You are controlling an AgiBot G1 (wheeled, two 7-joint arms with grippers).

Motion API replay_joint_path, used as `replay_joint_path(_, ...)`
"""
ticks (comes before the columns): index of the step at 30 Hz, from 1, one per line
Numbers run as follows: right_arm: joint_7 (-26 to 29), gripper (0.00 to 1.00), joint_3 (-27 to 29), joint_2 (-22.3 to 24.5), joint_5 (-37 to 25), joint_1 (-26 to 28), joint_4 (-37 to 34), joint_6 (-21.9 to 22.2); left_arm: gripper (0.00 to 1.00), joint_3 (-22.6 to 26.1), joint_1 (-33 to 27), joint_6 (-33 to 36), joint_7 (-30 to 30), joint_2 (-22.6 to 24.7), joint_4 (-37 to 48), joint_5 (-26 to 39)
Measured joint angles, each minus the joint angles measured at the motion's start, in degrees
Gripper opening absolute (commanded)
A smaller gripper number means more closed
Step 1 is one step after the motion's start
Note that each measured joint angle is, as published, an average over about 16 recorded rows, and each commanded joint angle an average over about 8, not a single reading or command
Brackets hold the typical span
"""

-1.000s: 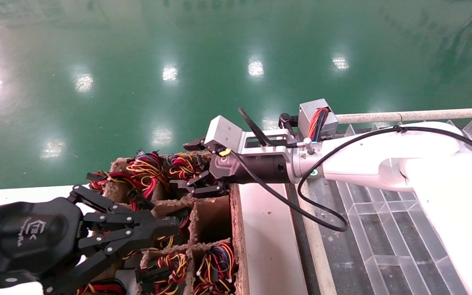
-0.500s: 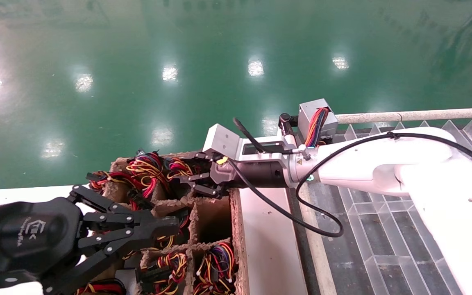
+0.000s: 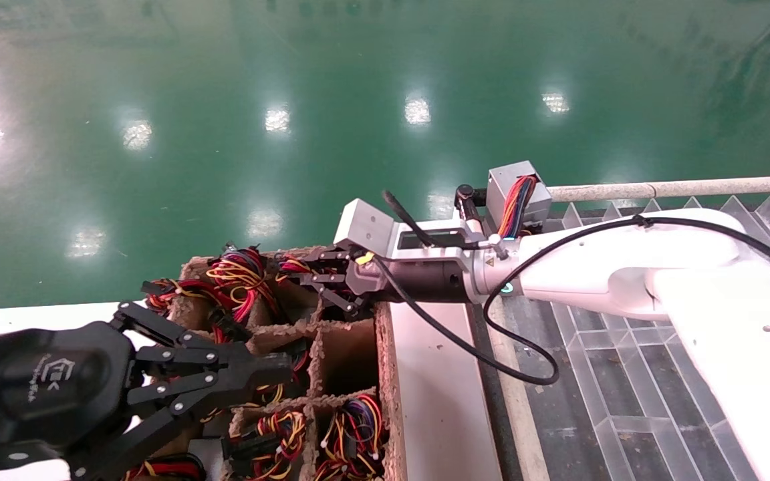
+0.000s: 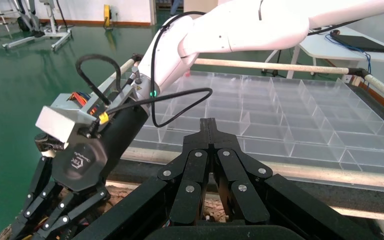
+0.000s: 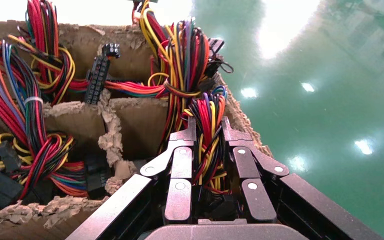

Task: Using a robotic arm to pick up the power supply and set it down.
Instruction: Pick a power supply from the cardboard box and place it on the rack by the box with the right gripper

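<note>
My right gripper [image 3: 306,272] reaches into the far right cell of the cardboard crate [image 3: 385,374]. Its jaws are shut on a red, yellow and black wire bundle [image 5: 208,150], which runs up between the fingers [image 5: 182,165] in the right wrist view. The power supply's grey box is hidden; only the wires [image 3: 289,265] show at the cell's top. My left gripper [image 3: 277,369] hangs shut and empty over the crate's near left cells, its fingertips pressed together [image 4: 209,126]. The right arm's black wrist [image 4: 105,145] shows in the left wrist view.
The crate's other cells hold more wire bundles [image 3: 238,277] with black connectors [image 5: 99,75]. One middle cell [image 3: 345,357] looks empty. A grey box with an orange-blue-purple wire band [image 3: 517,190] stands beyond the right wrist. A clear divider tray [image 3: 625,374] lies at the right, bordered by a white pole [image 3: 672,188].
My right gripper has pushed farther into the far cell and its fingers have closed round the wire bundle. The left arm has not moved.
</note>
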Motion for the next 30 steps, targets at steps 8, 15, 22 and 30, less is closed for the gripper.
replay_joint_path(8, 1.0, 0.0, 1.7, 0.8, 4.5, 1.6, -2.2, -3.6, 0.0, 0.0, 0.0, 0.0, 0.0, 0.0, 0.0, 0.0)
replay_joint_path(15, 0.7, 0.0, 3.8, 2.0, 8.4, 3.9, -3.4, -10.1, 0.0, 0.0, 0.0, 0.0, 0.0, 0.0, 0.0, 0.0)
replay_joint_path(22, -1.4, 0.0, 5.1, 3.5, 10.9, 6.9, -3.7, -17.0, 0.0, 0.0, 0.0, 0.0, 0.0, 0.0, 0.0, 0.0)
replay_joint_path(30, -4.3, 0.0, 6.0, 6.0, 12.5, 10.5, -3.7, -20.5, 0.0, 0.0, 0.0, 0.0, 0.0, 0.0, 0.0, 0.0)
